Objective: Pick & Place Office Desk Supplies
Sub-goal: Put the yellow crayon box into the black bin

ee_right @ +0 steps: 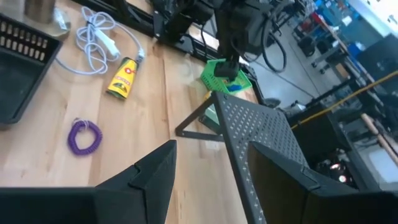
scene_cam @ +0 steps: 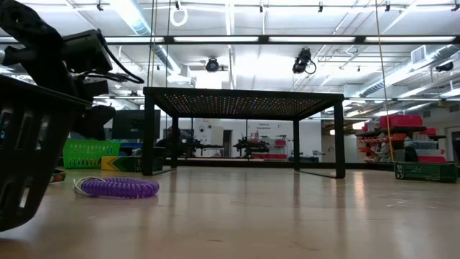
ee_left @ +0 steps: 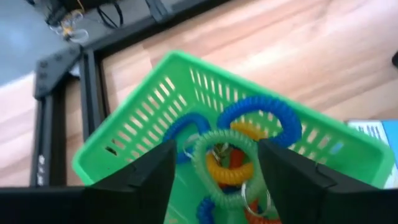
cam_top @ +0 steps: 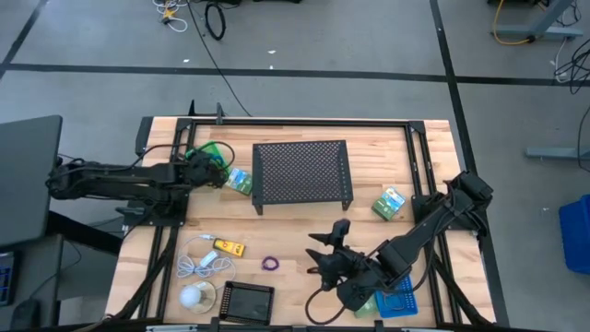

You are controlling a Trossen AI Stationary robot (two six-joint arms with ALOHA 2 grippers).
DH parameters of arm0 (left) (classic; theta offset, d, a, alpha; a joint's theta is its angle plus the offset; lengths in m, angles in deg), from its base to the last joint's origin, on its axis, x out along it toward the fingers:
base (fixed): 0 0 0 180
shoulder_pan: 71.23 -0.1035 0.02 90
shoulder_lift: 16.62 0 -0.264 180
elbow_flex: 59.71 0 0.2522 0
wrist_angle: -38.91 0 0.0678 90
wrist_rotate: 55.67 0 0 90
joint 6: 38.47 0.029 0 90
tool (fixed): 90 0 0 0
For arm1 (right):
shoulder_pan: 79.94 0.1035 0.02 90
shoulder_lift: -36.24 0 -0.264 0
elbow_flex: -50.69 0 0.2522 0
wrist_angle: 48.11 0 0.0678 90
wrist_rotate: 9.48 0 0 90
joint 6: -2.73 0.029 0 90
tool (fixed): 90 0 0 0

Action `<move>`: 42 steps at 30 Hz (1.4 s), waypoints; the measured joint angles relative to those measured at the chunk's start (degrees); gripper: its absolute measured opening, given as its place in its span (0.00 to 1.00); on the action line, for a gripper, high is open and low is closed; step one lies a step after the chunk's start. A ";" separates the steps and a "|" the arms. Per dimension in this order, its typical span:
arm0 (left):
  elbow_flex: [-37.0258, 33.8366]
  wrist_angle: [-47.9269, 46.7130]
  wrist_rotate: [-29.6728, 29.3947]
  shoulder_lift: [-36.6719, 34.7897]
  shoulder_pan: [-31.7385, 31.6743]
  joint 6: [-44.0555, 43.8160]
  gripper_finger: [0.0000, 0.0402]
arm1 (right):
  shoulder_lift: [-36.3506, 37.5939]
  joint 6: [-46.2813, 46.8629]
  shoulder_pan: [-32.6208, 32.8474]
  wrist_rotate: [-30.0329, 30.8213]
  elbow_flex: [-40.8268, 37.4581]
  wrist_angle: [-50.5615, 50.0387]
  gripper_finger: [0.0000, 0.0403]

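Note:
A green tray with blue, orange and pale green loops stands at the table's far left. My left gripper hangs open just above it, one finger on each side of the pale green loop, which lies on top of the pile. A purple loop lies on the wood toward the near edge, also in the right wrist view and the low view. My right gripper stands open above the table to the right of it, nothing between its fingers.
A black mesh stand fills the middle. Green-blue packets lie left and right of it. A yellow block, white cable, white ball, black tray and blue tray sit along the near edge.

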 joint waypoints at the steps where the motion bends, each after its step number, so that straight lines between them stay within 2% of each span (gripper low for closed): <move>1: 0.22 0.19 -0.73 -0.26 0.00 1.09 0.61 | 0.00 0.66 -0.08 0.01 0.00 -0.09 0.51; 6: 2.64 2.27 -3.50 -2.13 0.13 7.41 0.65 | 0.00 5.53 -0.60 -0.36 0.00 -3.58 0.51; 10: 4.24 8.96 -1.96 -4.72 0.34 16.81 0.65 | -0.02 13.72 -1.76 -4.33 0.00 -10.67 0.51; 14: 4.29 21.21 6.92 -7.46 2.96 28.15 0.65 | -0.07 22.70 -3.03 -7.92 -0.02 -17.93 0.51; 18: 4.31 31.09 20.15 -9.61 6.61 35.42 0.65 | -0.22 26.96 -3.17 -13.58 -2.85 -18.91 0.51; 21: 4.33 35.28 29.98 -10.00 8.94 37.04 0.65 | -0.22 29.42 -3.20 -21.53 -6.36 -17.26 0.51; 25: 4.33 37.19 37.26 -9.77 11.55 37.09 0.65 | -0.24 33.09 -3.03 -33.38 -10.96 -13.31 0.51; 30: 4.33 37.80 38.74 -9.22 14.57 37.26 0.65 | -0.24 40.56 -1.53 -45.82 -12.17 -9.97 0.51; 36: 4.33 37.74 38.75 -9.22 15.92 38.51 0.65 | -0.24 47.41 0.65 -51.91 -9.69 -9.50 0.47; 39: 4.33 37.72 38.74 -9.22 15.91 38.96 0.65 | -0.24 50.08 1.22 -53.94 -9.16 -9.57 0.39; 42: 4.33 37.72 38.74 -9.22 15.91 39.08 0.65 | -0.24 52.75 1.65 -56.67 -9.16 -9.70 0.24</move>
